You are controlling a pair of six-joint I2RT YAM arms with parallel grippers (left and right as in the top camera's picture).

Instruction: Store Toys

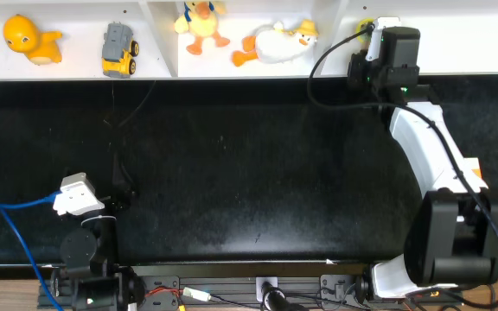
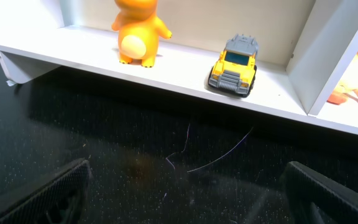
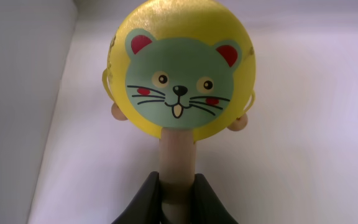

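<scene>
A yellow wooden drum rattle with a green cat face is held just above the white floor of the shelf's right compartment. My right gripper is shut on its wooden handle. From above, the right gripper is at that compartment, and a sliver of the yellow rattle shows beside it. My left gripper stands open well above the black mat at the near left, facing the shelf, with nothing between its fingers.
A white shelf runs along the far edge. It holds an orange dinosaur-like figure, a yellow truck, a yellow plush duck and a white plush duck. The black mat is bare.
</scene>
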